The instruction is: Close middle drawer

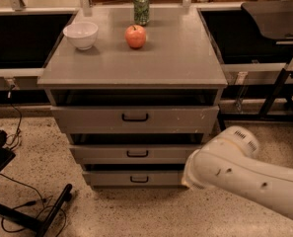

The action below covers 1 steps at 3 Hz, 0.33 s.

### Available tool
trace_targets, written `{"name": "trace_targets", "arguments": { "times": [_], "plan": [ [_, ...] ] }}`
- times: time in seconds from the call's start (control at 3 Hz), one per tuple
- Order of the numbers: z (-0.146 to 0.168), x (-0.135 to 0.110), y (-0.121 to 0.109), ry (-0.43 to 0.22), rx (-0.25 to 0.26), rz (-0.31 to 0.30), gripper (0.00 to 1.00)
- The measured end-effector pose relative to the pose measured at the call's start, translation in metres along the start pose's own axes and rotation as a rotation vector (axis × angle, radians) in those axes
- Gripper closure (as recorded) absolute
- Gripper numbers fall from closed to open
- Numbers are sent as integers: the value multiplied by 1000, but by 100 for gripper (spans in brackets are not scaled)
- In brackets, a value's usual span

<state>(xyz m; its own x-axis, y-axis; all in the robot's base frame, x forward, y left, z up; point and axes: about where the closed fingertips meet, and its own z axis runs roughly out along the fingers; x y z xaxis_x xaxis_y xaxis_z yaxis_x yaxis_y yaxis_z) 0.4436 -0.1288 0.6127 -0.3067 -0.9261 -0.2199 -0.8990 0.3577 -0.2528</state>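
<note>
Cabinet: grey, three drawers, standing on a speckled floor.
Middle drawer: second of the three, its front pulled a little forward with a dark gap above; small black handle at its centre.
Top drawer: also partly out.
Bottom drawer: slightly out.
Gripper: at the end of the white arm, low on the cabinet's right, by the bottom drawer's right end; how far open it is, or what it holds, cannot be told.
On top: white bowl, apple, green can.
</note>
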Motion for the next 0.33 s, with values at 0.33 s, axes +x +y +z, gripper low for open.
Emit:
{"name": "trace_targets", "arguments": {
  "times": [0.33],
  "plan": [
    [-99,12,-66,38,235,128,100]
  ]
}}
